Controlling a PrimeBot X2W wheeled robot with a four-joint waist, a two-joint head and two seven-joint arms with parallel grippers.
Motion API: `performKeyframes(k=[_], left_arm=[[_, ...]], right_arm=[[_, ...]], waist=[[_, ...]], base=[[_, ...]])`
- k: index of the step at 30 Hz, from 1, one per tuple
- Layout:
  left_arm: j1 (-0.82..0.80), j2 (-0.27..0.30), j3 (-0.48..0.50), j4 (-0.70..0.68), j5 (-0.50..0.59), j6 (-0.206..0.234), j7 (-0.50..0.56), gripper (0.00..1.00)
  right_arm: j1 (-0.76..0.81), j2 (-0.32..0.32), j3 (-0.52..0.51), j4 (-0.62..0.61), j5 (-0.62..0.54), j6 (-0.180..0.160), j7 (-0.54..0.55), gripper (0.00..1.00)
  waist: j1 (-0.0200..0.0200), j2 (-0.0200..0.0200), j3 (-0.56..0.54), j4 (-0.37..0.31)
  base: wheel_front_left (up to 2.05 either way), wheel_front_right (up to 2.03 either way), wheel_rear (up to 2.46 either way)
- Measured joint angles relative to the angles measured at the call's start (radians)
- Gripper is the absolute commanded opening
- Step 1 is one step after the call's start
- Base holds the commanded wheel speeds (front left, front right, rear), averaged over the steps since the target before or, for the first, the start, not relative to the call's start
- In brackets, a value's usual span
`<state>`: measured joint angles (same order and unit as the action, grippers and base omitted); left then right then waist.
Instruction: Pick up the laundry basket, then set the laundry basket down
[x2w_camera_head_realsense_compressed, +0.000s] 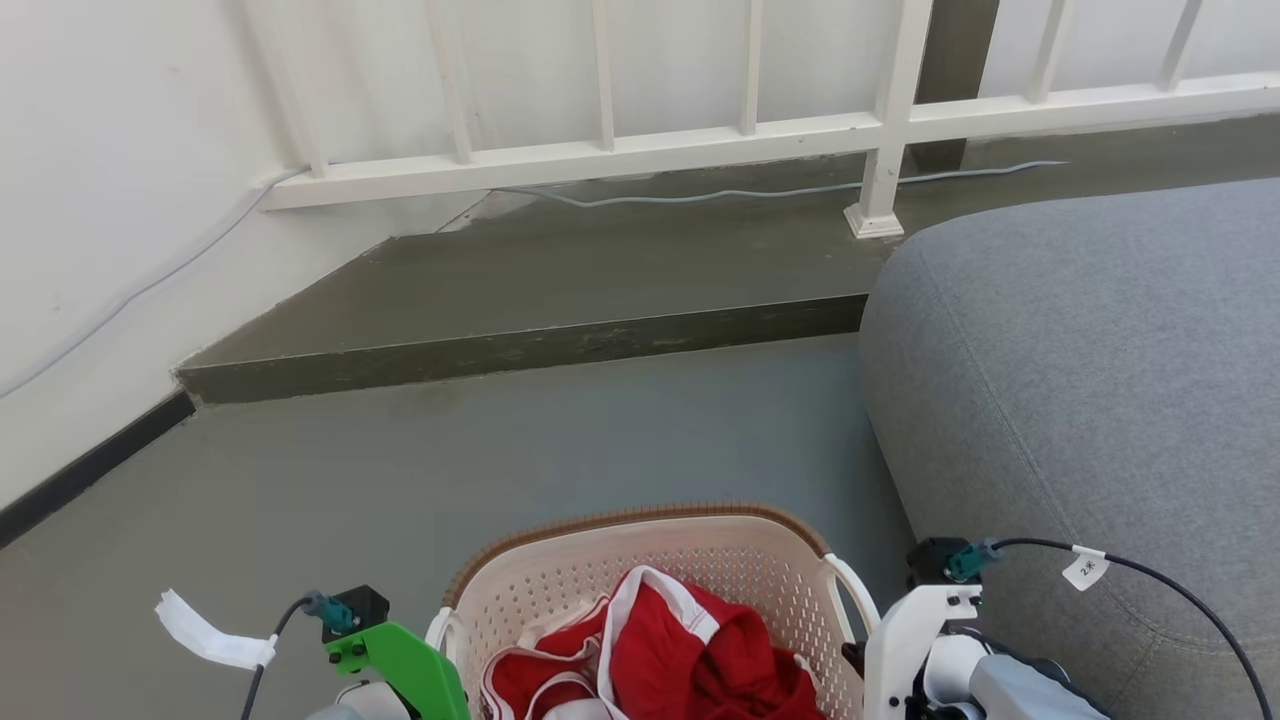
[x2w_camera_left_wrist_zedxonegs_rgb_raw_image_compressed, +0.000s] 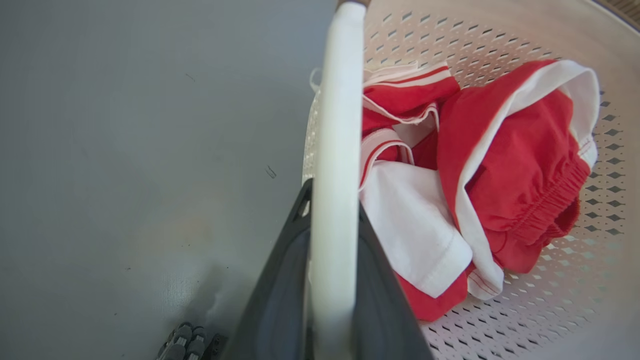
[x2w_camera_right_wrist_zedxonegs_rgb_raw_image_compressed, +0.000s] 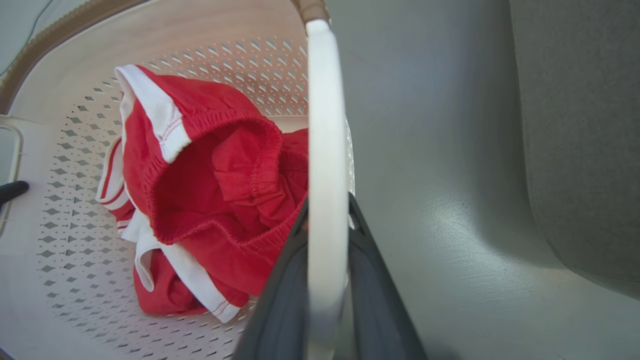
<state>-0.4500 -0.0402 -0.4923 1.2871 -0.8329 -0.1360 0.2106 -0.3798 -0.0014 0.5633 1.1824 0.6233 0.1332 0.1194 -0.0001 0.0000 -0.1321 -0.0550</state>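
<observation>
Laundry basket (x2w_camera_head_realsense_compressed: 700, 560) is pinched by both handles: left gripper (x2w_camera_left_wrist_zedxonegs_rgb_raw_image_compressed: 334, 200) clamps the left handle (x2w_camera_left_wrist_zedxonegs_rgb_raw_image_compressed: 340, 100), right gripper (x2w_camera_right_wrist_zedxonegs_rgb_raw_image_compressed: 327, 205) clamps the right handle (x2w_camera_right_wrist_zedxonegs_rgb_raw_image_compressed: 325, 100). It is near, between the arms, mouth up, long axis left-right. Red clothes (x2w_camera_head_realsense_compressed: 700, 650) inside, grey sofa (x2w_camera_head_realsense_compressed: 1100, 380) to its right.

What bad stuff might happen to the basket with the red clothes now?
1. The left gripper pinches only the thin left handle of the laundry basket, and the right gripper only the right handle. If one slips, the basket may tip and spill the red clothes.
2. The gray sofa sits close on the robot's right, so the basket or arm might bump it.
3. Uneven lifting could tilt it too.
</observation>
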Motion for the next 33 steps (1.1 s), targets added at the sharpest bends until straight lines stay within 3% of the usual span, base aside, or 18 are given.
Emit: performKeyframes(k=[33], left_arm=[[0.013, 0.004, 0.000, 0.000, -0.024, 0.013, 0.017, 0.00]], right_arm=[[0.000, -0.001, 0.048, 0.000, 0.043, -0.002, 0.005, 0.00]], waist=[[0.0000, 0.0000, 0.000, 0.002]], base=[[0.00, 0.00, 0.00]])
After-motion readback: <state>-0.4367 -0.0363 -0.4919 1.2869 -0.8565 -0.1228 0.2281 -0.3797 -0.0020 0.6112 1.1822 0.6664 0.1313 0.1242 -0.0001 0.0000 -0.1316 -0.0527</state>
